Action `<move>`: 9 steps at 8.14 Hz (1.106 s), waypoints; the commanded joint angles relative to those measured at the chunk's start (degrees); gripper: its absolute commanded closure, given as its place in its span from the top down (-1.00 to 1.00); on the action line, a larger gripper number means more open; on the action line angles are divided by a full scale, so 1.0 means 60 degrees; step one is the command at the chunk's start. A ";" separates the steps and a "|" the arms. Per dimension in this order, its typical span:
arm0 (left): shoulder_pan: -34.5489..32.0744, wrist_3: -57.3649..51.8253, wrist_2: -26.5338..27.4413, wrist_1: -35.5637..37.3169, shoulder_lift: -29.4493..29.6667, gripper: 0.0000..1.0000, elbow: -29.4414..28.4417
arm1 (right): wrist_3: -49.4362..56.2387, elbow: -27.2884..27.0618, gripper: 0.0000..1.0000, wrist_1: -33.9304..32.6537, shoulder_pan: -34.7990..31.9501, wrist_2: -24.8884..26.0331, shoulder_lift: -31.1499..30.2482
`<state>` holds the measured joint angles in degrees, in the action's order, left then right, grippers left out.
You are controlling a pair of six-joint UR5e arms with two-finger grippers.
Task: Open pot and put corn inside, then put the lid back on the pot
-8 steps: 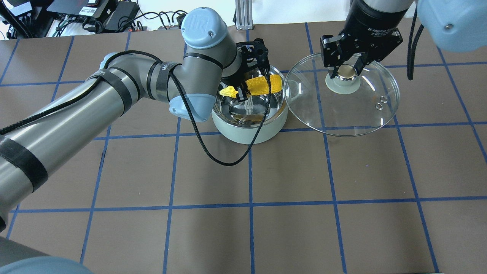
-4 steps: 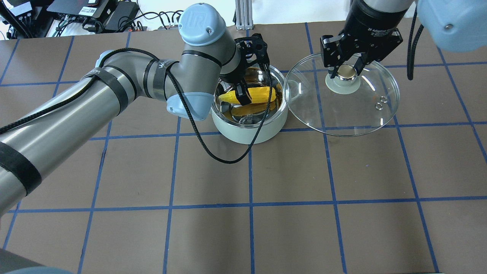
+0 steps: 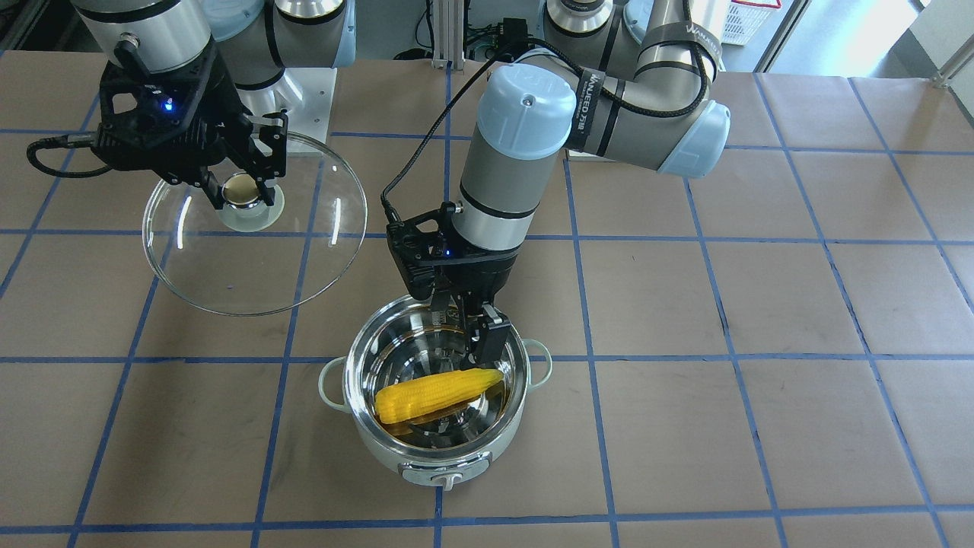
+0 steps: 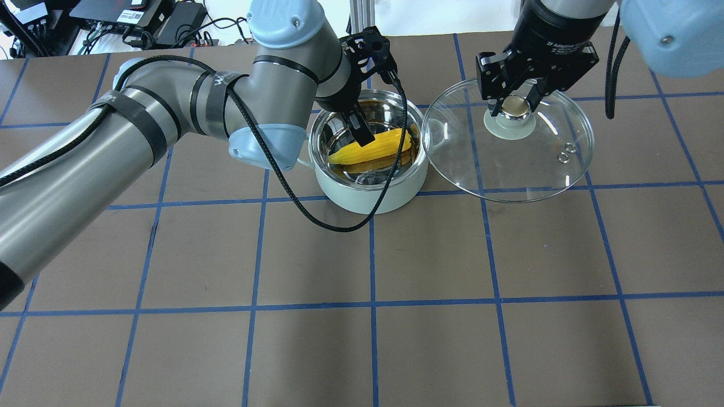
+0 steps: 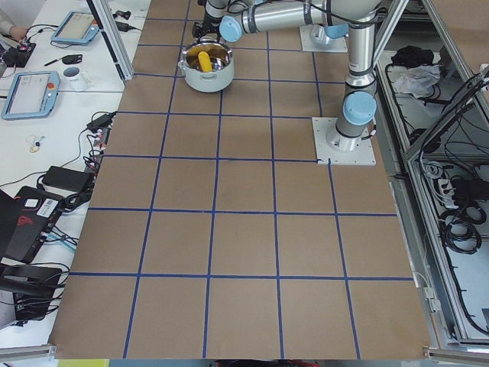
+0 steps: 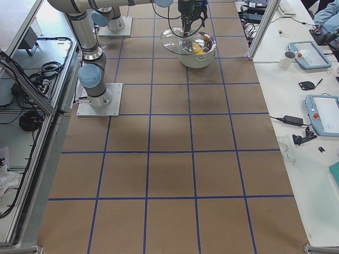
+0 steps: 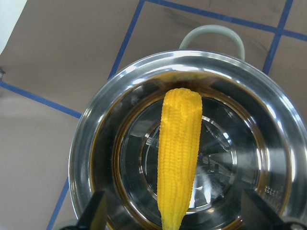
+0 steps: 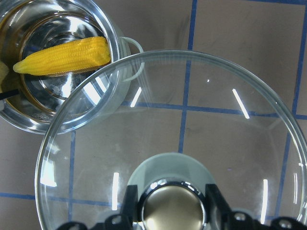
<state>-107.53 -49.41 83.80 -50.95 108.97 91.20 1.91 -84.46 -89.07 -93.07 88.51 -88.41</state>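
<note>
Yellow corn [image 4: 370, 148] lies loose on the shiny steel floor of the mint-green pot [image 4: 367, 195], as you can see from overhead. Your left gripper [image 7: 176, 214] hangs over it, jaws spread wide and gripping nothing. Your right gripper [image 4: 513, 104] is clamped on the knob [image 8: 171, 208] of the glass lid [image 4: 509, 169], holding it just beside the pot's open rim, over the brown, blue-lined table [image 4: 430, 254].
</note>
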 commanded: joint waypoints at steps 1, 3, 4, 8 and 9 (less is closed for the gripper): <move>0.0938 0.0339 -0.0080 -0.0807 -0.0597 1.00 -0.0039 | 0.0004 0.0000 -0.32 -0.0008 0.0000 0.0000 -0.0001; 0.1906 0.0484 -0.0109 -0.1045 -0.0803 1.00 -0.0039 | 0.0004 0.0000 -0.32 -0.0124 -0.0029 0.0029 -0.0001; 0.2128 0.1211 -0.0095 -0.1045 -0.0891 1.00 -0.0039 | -0.0025 -0.0029 -0.32 -0.0299 -0.0073 -0.0029 0.0057; 0.2320 0.4868 0.0023 -0.1382 -0.1126 1.00 -0.0039 | -0.1369 0.0248 -0.30 -0.2156 -0.1239 0.0013 0.1182; 0.2306 0.6316 0.0037 -0.1759 -0.1213 1.00 -0.0039 | -0.2171 0.0394 -0.30 -0.2799 -0.1622 -0.0014 0.1636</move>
<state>-93.69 -26.03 83.90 -59.09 102.34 90.97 -4.41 -83.41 -99.43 -98.07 88.14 -83.12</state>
